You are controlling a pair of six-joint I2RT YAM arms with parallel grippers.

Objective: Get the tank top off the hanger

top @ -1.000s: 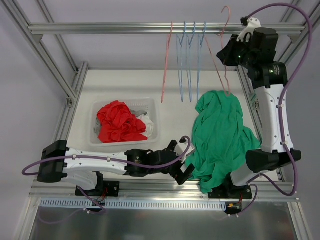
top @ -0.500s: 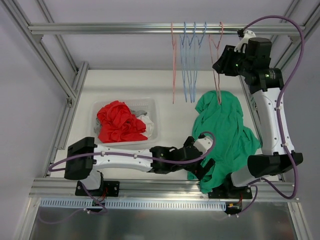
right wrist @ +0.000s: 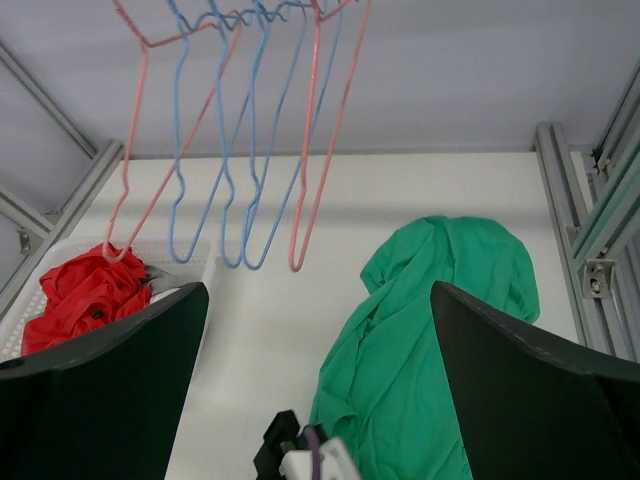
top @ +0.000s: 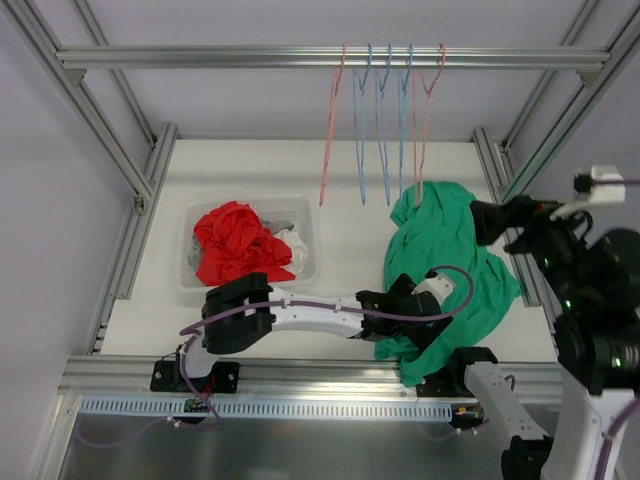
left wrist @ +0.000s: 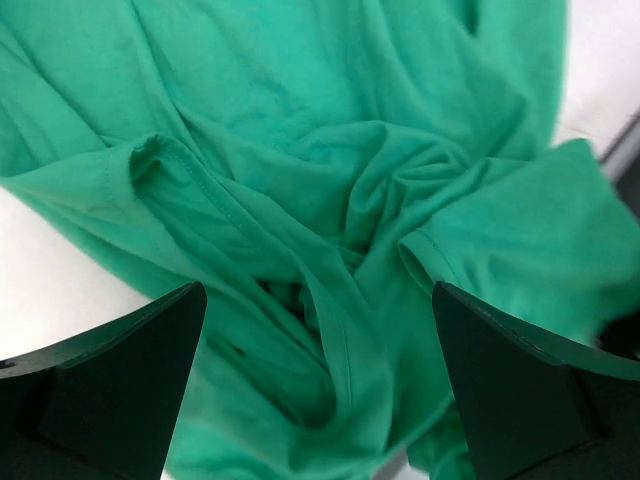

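The green tank top (top: 445,250) lies crumpled on the right side of the table, off any hanger. The pink hanger (top: 426,120) hangs bare at the right end of the row on the top rail (top: 200,57). My left gripper (top: 425,325) hovers open over the near folds of the tank top (left wrist: 330,180), a fingertip (left wrist: 110,390) on each side and cloth below. My right gripper (top: 492,222) is raised high at the right, open and empty (right wrist: 320,390). It looks down on the tank top (right wrist: 440,320) and the pink hanger (right wrist: 312,140).
A white bin (top: 300,208) holding a red garment (top: 238,243) stands at the left of the table. Several blue and pink hangers (top: 383,120) hang on the rail. Aluminium frame posts (top: 140,190) line both sides.
My right gripper opened, let go of the pink hanger and pulled back toward the near right; the hanger now hangs on the rail. My left arm reached right over the tank top.
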